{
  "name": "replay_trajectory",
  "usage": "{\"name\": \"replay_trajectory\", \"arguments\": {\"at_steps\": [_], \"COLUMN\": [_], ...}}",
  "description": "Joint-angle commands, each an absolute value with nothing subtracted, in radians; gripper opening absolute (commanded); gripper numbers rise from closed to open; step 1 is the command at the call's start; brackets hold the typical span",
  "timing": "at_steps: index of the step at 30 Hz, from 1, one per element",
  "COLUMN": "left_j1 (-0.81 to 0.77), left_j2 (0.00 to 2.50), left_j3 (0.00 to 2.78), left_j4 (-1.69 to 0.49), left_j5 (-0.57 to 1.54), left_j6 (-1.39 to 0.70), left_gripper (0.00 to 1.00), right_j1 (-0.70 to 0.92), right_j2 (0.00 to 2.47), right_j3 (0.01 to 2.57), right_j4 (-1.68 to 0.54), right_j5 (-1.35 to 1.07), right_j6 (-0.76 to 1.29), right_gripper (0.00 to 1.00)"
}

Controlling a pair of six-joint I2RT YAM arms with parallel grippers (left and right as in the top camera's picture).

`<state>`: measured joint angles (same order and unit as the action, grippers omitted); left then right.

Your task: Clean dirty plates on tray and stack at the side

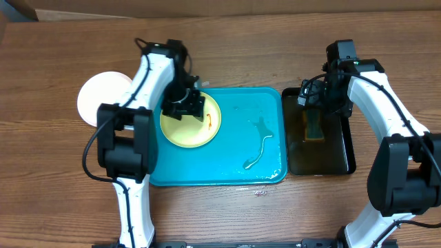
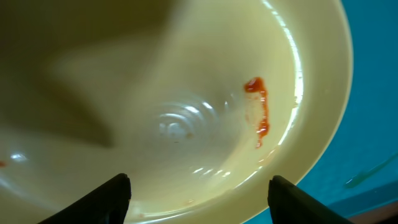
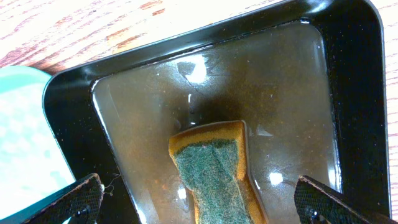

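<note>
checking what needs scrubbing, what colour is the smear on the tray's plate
Orange-red; the smear shows best in the left wrist view.

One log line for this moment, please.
left gripper open over pale yellow plate on blue tray | red smear on it | right gripper open above sponge in black tray | white plate on table

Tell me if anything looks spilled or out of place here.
Yes: liquid lies puddled and streaked on the right half of the tray, and a small splash sits on the table just beyond its front rim.
</note>
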<state>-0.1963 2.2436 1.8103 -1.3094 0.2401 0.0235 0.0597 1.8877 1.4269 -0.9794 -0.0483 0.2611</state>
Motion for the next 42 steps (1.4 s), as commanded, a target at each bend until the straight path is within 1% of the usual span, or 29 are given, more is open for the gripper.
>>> {"name": "replay_trajectory", "arguments": {"at_steps": [1, 4, 7, 10, 18, 25, 27, 32, 36, 39, 40, 42], "left_j1": [-0.231, -0.234, -0.205, -0.156, -0.02, -0.006, -0.014, -0.022, -0.02, -0.027, -0.033, -0.049], "left_j2": [2.248, 2.236, 2.233, 2.233, 2.233, 2.237, 2.237, 2.236, 2.236, 2.236, 2.236, 2.236], "left_j3": [1.802, 1.811, 1.823, 1.827, 1.826, 1.8, 1.8, 1.8, 1.802, 1.802, 1.802, 1.802], "left_j4": [-1.303, -1.285, -1.273, -1.266, -1.249, -1.212, -1.211, -1.227, -1.25, -1.269, -1.275, -1.283], "left_j5": [0.246, 0.162, 0.096, 0.097, 0.097, 0.098, 0.121, 0.273, 0.312, 0.314, 0.314, 0.313], "left_j6": [-0.011, -0.085, -0.129, -0.128, -0.098, -0.074, -0.072, 0.001, 0.015, 0.012, 0.012, 0.012], "left_gripper": [0.7, 0.69, 0.72, 0.73, 0.73, 0.72, 0.72, 0.72, 0.71, 0.67, 0.6, 0.39], "right_j1": [0.059, 0.059, 0.059, 0.059, 0.059, 0.059, 0.059, 0.059, 0.059, 0.059, 0.059, 0.059], "right_j2": [1.866, 1.866, 1.866, 1.866, 1.866, 1.866, 1.866, 1.866, 1.866, 1.866, 1.866, 1.866], "right_j3": [1.448, 1.448, 1.448, 1.448, 1.448, 1.448, 1.448, 1.448, 1.448, 1.448, 1.448, 1.448], "right_j4": [-0.975, -0.975, -0.975, -0.975, -0.975, -0.975, -0.975, -0.975, -0.975, -0.975, -0.975, -0.975], "right_j5": [-0.055, -0.055, -0.055, -0.055, -0.055, -0.055, -0.055, -0.055, -0.055, -0.055, -0.055, -0.055], "right_j6": [0.262, 0.262, 0.262, 0.262, 0.262, 0.262, 0.262, 0.262, 0.262, 0.262, 0.262, 0.262], "right_gripper": [1.0, 1.0, 1.0, 1.0, 1.0, 1.0, 1.0, 1.0, 1.0, 1.0, 1.0, 1.0]}}
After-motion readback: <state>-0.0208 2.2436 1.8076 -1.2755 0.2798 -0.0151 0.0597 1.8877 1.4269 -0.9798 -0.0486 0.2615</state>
